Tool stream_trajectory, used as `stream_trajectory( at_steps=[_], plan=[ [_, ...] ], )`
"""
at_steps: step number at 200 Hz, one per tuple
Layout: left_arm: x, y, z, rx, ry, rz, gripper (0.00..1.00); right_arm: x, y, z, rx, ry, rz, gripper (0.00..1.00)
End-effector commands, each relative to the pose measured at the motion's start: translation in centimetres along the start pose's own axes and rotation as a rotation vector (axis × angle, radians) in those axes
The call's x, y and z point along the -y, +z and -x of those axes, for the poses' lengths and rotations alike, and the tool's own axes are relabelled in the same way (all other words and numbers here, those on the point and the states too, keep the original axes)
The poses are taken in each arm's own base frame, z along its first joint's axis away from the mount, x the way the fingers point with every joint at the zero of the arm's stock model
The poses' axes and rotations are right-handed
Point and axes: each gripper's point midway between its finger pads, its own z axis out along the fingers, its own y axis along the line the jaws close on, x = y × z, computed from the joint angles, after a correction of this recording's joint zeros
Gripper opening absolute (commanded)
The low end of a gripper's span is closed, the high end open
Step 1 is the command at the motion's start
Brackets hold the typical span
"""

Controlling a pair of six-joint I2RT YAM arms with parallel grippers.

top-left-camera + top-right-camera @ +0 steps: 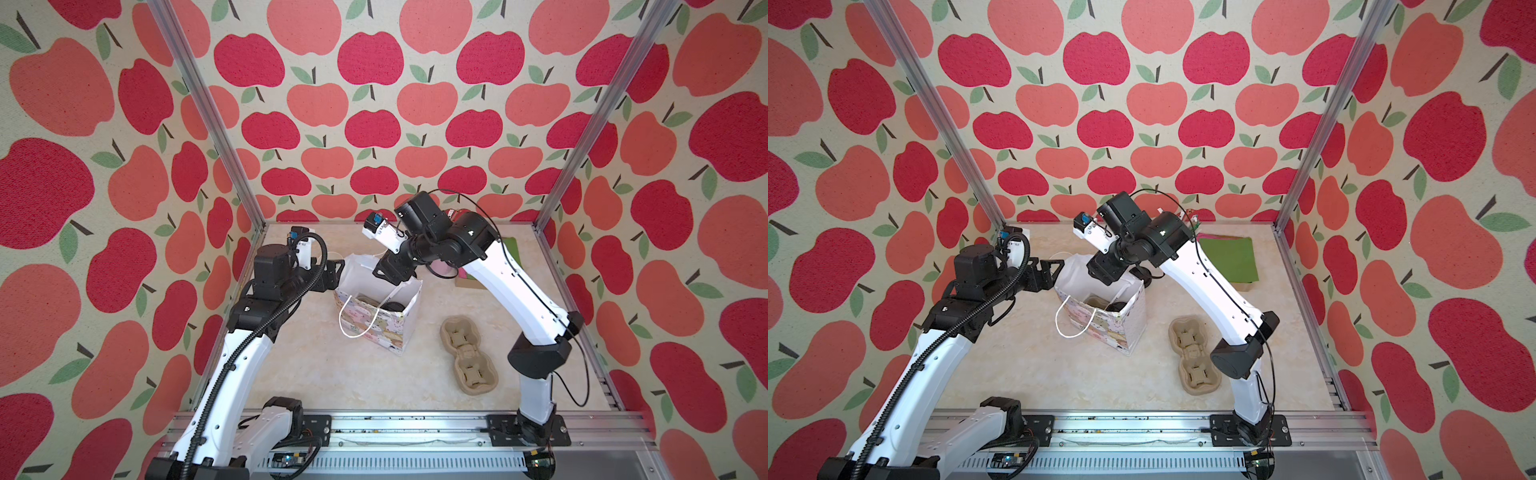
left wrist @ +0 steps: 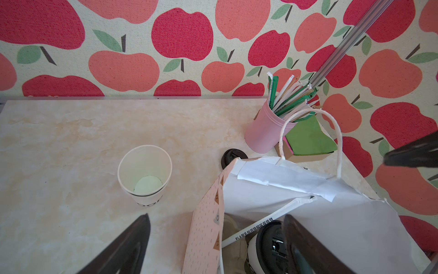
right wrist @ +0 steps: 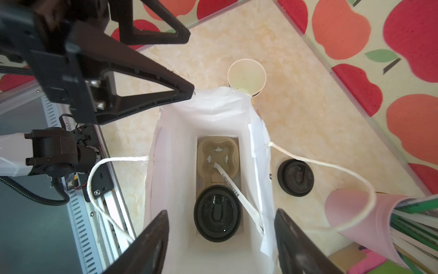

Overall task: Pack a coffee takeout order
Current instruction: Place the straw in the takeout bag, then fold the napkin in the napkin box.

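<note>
packing looks to be at the straw step, and by my reading that step is done: the right gripper (image 3: 221, 211) hangs over the mouth of the gift bag (image 1: 376, 328), which stands at the centre in both top views; its jaws are apart and empty; the white wrapped straw (image 3: 237, 192) lies loose inside, slanting from the empty well of the pulp carrier (image 3: 213, 151) up to the bag's wall; the lidded cup (image 2: 267, 242) sits in the carrier's other well; the left gripper (image 2: 216, 215) is wide open astride the bag's side wall, one finger in and one out, seemingly propping the mouth rather than pinching; the green napkin (image 1: 1229, 257) is not yet in, lying on its stack right of centre in a top view; the next move calls for lifting the right arm clear of the cord handles and taking only the top green sheet; the straw's wrapper reads "pla", then chinese characters; a spare open cup (image 2: 144, 175) shows black letters, perhaps "ood", too skewed to be sure
</note>
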Motion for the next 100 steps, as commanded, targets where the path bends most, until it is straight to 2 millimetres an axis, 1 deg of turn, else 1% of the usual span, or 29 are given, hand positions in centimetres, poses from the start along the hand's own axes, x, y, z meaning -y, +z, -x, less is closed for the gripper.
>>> stream_trajectory(
  at_steps=[1, 12, 18, 30, 40, 43, 55, 57, 59, 68, 81, 91, 100],
  plan=[
    [0.3, -0.5, 0.5, 0.024, -0.011, -0.013, 0.89, 3.9, -3.5, 0.4, 0.09, 0.056, -0.127, 0.74],
    [0.3, -0.6, 0.5, 0.025, -0.009, -0.012, 0.89, 5.8, -4.9, -0.3, 0.122, 0.116, -0.168, 0.75],
    [0.3, -0.6, 0.5, 0.025, -0.008, -0.011, 0.89, 7.0, -5.4, -0.9, 0.135, 0.153, -0.187, 0.76],
    [0.2, -0.6, 0.5, 0.024, -0.007, -0.008, 0.89, 9.1, -7.0, -2.0, 0.181, 0.235, -0.22, 0.78],
    [0.2, -0.6, 0.5, 0.024, -0.007, -0.006, 0.89, 11.0, -8.0, -3.5, 0.21, 0.313, -0.245, 0.79],
    [0.2, -0.6, 0.5, 0.024, -0.006, -0.008, 0.89, 11.2, -8.3, -3.9, 0.219, 0.333, -0.245, 0.79],
    [0.1, -0.5, 0.5, 0.025, -0.006, -0.007, 0.89, 13.9, -10.0, -5.9, 0.272, 0.435, -0.294, 0.8],
    [0.1, -0.5, 0.4, 0.024, -0.006, -0.007, 0.89, 14.2, -10.0, -6.3, 0.277, 0.451, -0.3, 0.81],
    [0.1, -0.5, 0.4, 0.024, -0.006, -0.007, 0.89, 14.6, -10.5, -6.6, 0.291, 0.467, -0.308, 0.81],
    [0.1, -0.4, 0.4, 0.023, -0.006, -0.008, 0.89, 16.6, -11.7, -8.6, 0.328, 0.548, -0.352, 0.83],
    [0.1, -0.2, 0.4, 0.023, -0.008, -0.012, 0.89, 19.5, -13.3, -11.6, 0.385, 0.677, -0.417, 0.84],
    [0.2, 0.0, 0.5, 0.023, -0.009, -0.021, 0.89, 21.6, -14.0, -14.5, 0.403, 0.777, -0.464, 0.86],
    [0.1, 0.1, 0.4, 0.02, -0.012, -0.022, 0.89, 23.2, -14.0, -17.1, 0.404, 0.864, -0.486, 0.86]
  ],
)
